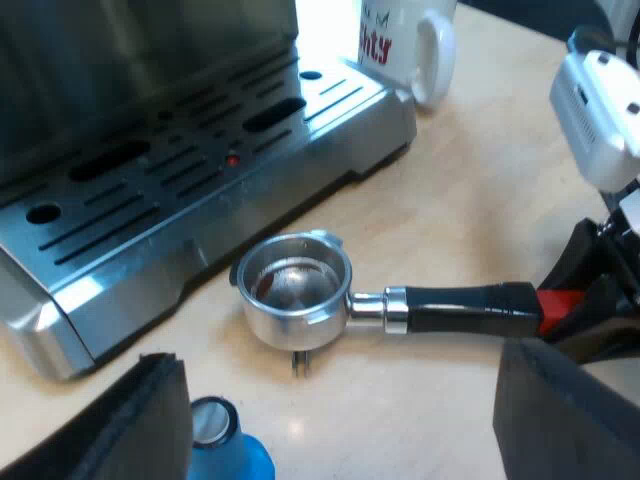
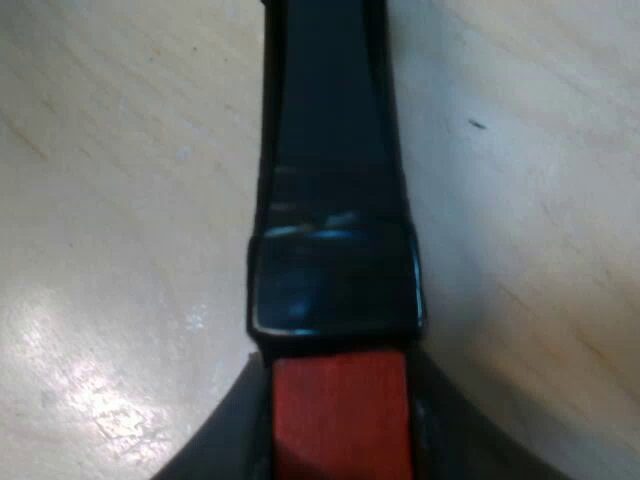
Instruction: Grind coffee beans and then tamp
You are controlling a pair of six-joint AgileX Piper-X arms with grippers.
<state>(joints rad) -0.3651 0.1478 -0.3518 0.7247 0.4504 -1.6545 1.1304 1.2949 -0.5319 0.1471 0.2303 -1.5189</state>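
The metal holder (image 1: 295,290) lies on the wooden table just before the espresso machine's drip tray (image 1: 180,170), its basket facing up with only a dark smear inside. Its dark handle (image 1: 465,308) points away from the machine and ends in red (image 2: 340,420). My right gripper (image 2: 340,435) is shut on that red end, one black finger (image 2: 215,440) pressed against each side; it also shows at the handle's tip (image 1: 590,300). My left gripper (image 1: 350,420) hovers open above the table near the holder. A blue tamper (image 1: 225,450) stands close under one of its fingers (image 1: 150,420).
A white mug (image 1: 405,45) with red lettering stands beside the corner of the machine's drip tray. Bare wooden table (image 1: 480,180) spreads between the mug and the holder's handle.
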